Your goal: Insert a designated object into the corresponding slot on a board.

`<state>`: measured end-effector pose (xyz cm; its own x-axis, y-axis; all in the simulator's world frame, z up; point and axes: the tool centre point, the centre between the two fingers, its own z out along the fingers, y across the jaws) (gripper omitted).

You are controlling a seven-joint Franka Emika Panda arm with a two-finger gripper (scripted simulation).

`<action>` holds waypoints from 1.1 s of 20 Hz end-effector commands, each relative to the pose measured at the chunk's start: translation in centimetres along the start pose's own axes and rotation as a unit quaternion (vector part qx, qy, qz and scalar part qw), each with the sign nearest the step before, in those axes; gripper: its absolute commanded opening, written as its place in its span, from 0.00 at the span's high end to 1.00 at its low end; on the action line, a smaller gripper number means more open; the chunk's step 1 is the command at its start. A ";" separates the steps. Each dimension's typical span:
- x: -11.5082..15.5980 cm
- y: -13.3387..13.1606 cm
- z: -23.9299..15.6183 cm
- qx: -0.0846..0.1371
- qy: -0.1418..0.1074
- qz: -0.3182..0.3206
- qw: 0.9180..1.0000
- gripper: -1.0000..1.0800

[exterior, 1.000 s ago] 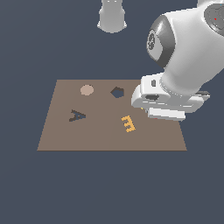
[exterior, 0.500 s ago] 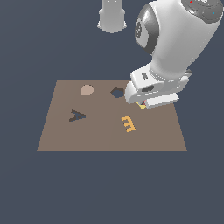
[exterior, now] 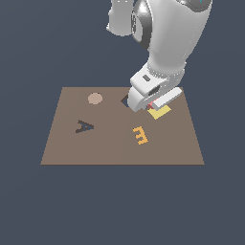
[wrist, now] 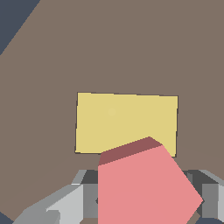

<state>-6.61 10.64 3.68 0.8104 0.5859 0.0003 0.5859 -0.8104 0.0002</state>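
1 salmon-red pentagon block sits between the fingers of the gripper, which is closed on it and holds it above the brown board. In the wrist view the block overlaps one edge of the yellow rectangle block lying flat on the board. In the exterior view the gripper covers most of the dark pentagon slot, with the yellow rectangle just to the exterior view's right. The orange letter E lies nearer the camera.
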 end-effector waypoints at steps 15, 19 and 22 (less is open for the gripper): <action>-5.0 4.1 -0.3 -0.001 0.000 -0.236 0.972 1.00; -5.5 4.9 -0.3 -0.001 0.000 -0.268 0.963 1.00; -5.7 5.3 -0.3 -0.001 0.000 -0.285 0.958 1.00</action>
<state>-8.16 3.23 3.99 0.3774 0.9261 -0.0007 0.9261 -0.3774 0.0009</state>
